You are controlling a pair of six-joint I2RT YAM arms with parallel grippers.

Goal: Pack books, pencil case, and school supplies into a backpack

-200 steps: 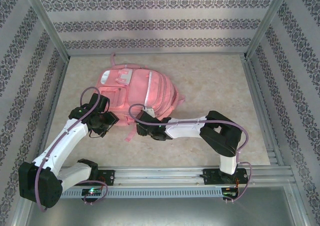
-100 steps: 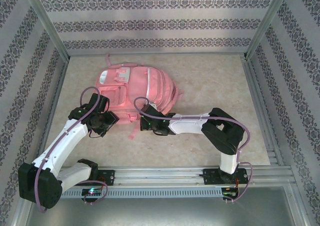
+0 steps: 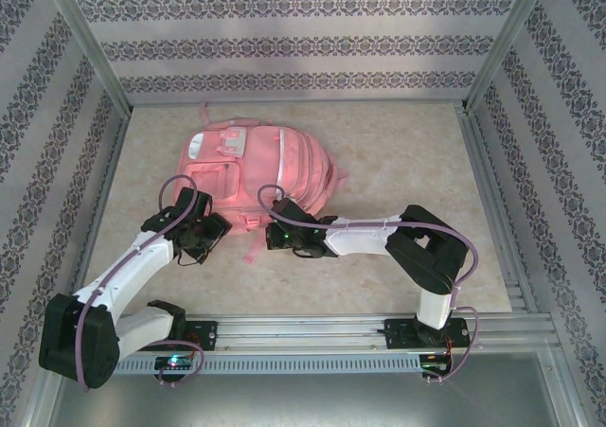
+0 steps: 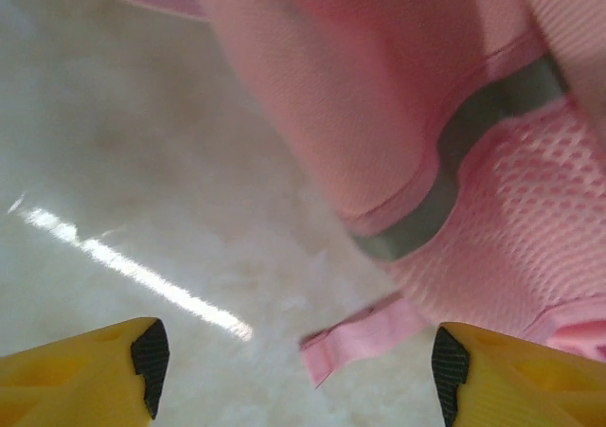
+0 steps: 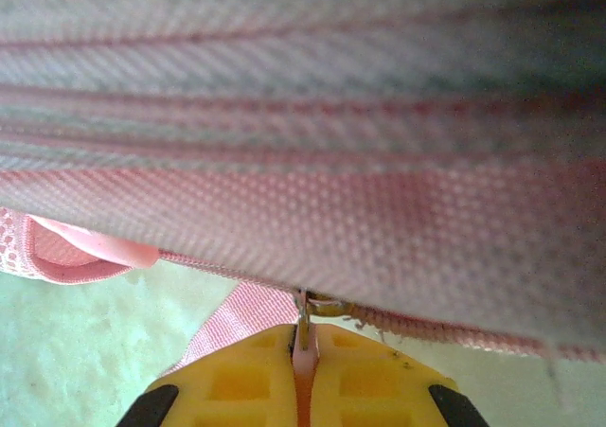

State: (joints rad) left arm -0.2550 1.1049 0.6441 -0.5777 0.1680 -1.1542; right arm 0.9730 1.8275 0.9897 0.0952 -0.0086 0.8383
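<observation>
The pink backpack [image 3: 256, 167] lies flat on the beige table, front pockets up. My right gripper [image 3: 275, 230] is at its near edge, shut on the zipper pull [image 5: 305, 337], a thin pink tab pinched between the yellow fingers just under the zipper teeth of the backpack [image 5: 303, 162]. My left gripper [image 3: 210, 226] hovers at the bag's near left corner, open, with nothing between its fingers [image 4: 478, 375]. A loose pink strap end [image 4: 365, 337] lies on the table below it, beside the mesh side of the backpack [image 4: 426, 115]. The books, pencil case and school supplies are out of view.
Patterned walls and aluminium frame rails [image 3: 492, 200] enclose the table on three sides. The arms' base rail [image 3: 312, 330] runs along the near edge. Bare tabletop [image 3: 407, 152] stretches to the right of the bag. A second pink strap [image 5: 237, 323] trails beside the right fingers.
My right gripper has shut on the zipper pull. The backpack shifted slightly away from the arms. My left gripper opened wider and lowered a little toward the table.
</observation>
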